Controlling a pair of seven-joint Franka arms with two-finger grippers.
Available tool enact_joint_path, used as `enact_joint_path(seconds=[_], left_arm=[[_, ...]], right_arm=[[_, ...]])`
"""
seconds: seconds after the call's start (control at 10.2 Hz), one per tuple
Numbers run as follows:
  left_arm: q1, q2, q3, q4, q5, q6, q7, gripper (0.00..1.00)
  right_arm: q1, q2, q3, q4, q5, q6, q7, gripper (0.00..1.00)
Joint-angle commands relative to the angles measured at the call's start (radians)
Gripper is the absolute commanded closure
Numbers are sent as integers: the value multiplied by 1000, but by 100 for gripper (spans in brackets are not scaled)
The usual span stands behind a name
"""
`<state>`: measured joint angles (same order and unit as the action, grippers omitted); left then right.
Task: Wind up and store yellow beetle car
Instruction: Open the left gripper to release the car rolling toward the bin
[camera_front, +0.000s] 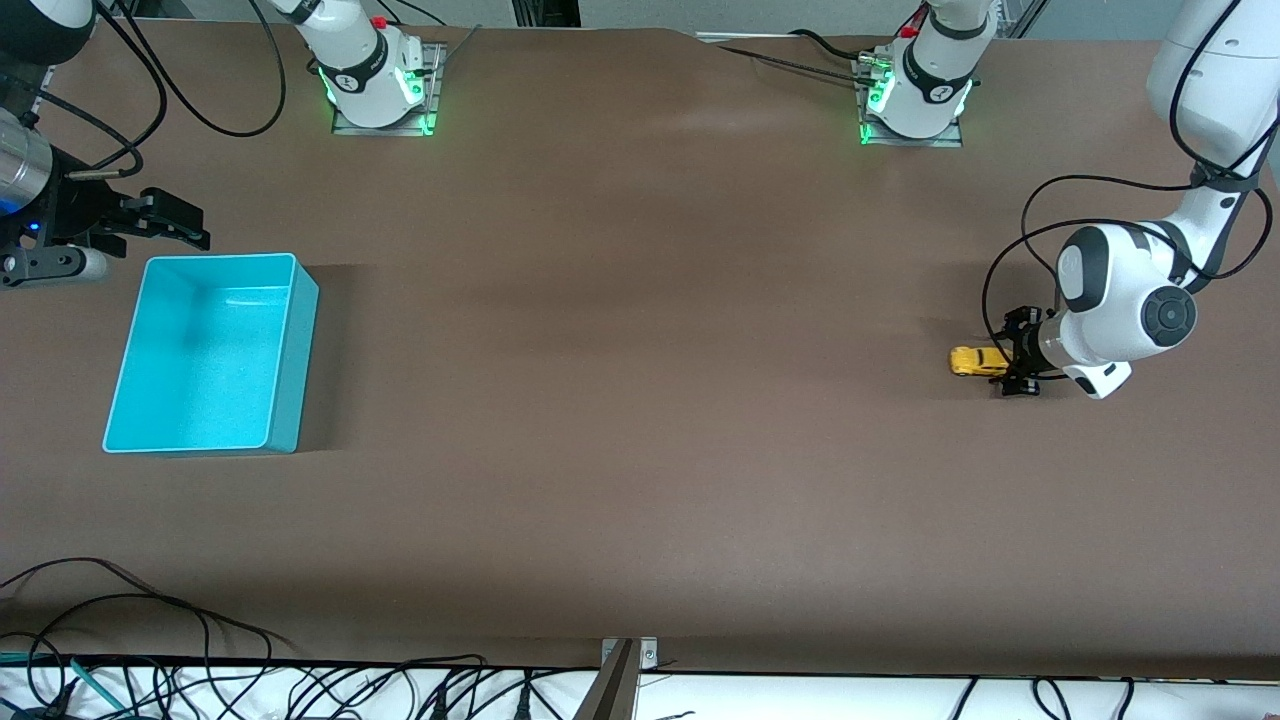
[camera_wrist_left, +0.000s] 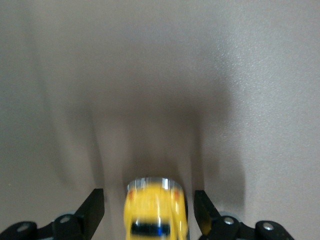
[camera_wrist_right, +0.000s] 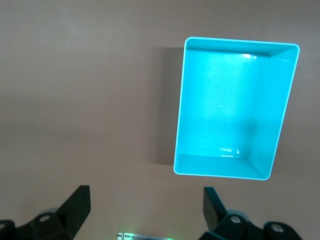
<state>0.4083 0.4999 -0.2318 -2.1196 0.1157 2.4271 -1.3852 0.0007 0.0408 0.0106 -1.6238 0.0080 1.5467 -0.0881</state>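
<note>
While the yellow beetle car (camera_front: 977, 361) sits on the table (camera_front: 640, 400) at about three o'clock, between the parted fingers of the left gripper (camera_front: 1019, 352), it looks light, rigid and slick, best pinched across its flanks; the right gripper (camera_front: 165, 222) waits agape beside the turquoise bin (camera_front: 296, 350).

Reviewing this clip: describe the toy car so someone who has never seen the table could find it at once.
Start at the brown table and go to the left arm's end, away from the turquoise bin. There, low at the table, is the left gripper, and between its open fingers sits the yellow beetle car: tiny, rounded, the only yellow thing there.
</note>
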Motion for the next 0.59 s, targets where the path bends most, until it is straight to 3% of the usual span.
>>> enact_joint_path(seconds=[0.0,0.29,0.49], left_arm=[[4,9,-6,12,29,1,-9,8],[4,-26,-11,12,35,-11,12,9],[7,-81,-26,18,26,-89,145,12]], right_arm=[[-4,8,2,21,0,-4,-12,0],[-2,10,2,21,0,-4,-12,0],[-2,13,5,19,0,3,-12,0]])
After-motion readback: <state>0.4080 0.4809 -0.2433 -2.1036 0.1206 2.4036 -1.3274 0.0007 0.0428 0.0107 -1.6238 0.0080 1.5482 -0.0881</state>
